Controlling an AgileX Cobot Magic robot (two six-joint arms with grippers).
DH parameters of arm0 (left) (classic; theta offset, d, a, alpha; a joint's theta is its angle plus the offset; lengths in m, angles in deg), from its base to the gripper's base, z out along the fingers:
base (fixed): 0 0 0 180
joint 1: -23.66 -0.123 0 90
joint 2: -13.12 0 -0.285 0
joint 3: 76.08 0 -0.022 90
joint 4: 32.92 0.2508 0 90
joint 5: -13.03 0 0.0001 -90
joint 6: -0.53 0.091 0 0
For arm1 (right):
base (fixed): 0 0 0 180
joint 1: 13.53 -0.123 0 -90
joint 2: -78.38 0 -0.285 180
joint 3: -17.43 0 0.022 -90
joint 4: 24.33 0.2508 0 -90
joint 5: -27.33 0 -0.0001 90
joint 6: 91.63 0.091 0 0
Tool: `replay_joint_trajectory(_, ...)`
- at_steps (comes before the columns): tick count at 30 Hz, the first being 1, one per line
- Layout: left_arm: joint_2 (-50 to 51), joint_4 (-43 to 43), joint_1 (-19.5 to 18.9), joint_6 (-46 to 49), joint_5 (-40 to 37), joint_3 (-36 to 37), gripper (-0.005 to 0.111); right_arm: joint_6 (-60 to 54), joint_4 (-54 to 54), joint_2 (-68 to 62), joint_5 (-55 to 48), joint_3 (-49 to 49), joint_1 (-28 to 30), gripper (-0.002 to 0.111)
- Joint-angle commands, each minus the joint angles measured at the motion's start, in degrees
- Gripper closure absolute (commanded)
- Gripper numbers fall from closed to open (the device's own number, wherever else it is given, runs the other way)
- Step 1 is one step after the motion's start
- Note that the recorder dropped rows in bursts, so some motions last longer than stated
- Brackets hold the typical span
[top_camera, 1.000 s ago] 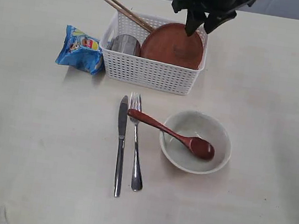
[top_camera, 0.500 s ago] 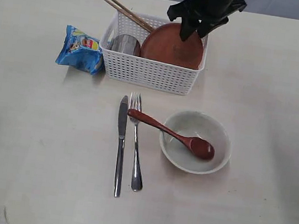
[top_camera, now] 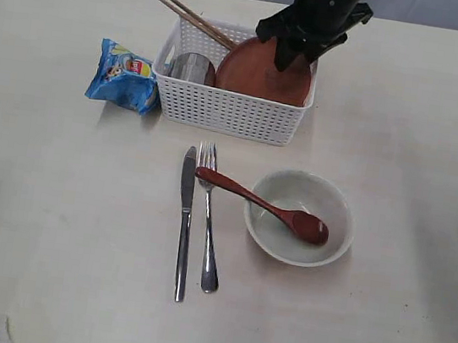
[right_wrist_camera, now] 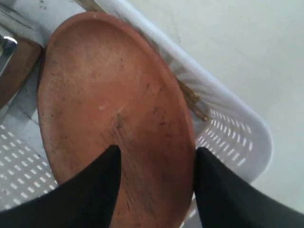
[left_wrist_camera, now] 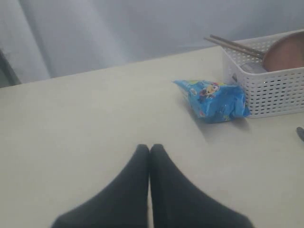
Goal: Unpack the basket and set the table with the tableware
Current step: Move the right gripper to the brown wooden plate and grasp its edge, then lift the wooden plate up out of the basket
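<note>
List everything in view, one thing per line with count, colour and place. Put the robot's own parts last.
table: one, pale cream, under everything
basket: one, white, upper middle of the exterior view
plate: one, brown, leaning in the basket's right part
cup: one, steel, in the basket's left part
chopsticks: two, wooden, sticking out over the basket's left corner
crisp bag: one, blue, on the table left of the basket
knife: one, steel, below the basket
fork: one, steel, right beside the knife
bowl: one, pale, right of the fork
spoon: one, red-brown, head in the bowl, handle reaching the fork
right gripper: black, open over the plate
left gripper: black, shut, over bare table
</note>
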Motion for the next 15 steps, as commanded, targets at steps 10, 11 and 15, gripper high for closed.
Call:
replay_joint_trajectory(10, -0.18, 0.25, 0.35, -0.04, 0.39, 0.06, 0.107, -2.82, 0.73, -0.26, -3.78, -0.41, -0.10, 0.109)
replay_joint_trajectory(11, -0.18, 0.25, 0.35, -0.04, 0.39, 0.06, 0.107, -2.82, 0.73, 0.17, -3.78, -0.41, -0.10, 0.109)
replay_joint_trajectory(15, -0.18, 0.25, 0.35, -0.04, 0.39, 0.06, 0.107, -2.82, 1.00, 2.54, -3.78, -1.38, -0.10, 0.109)
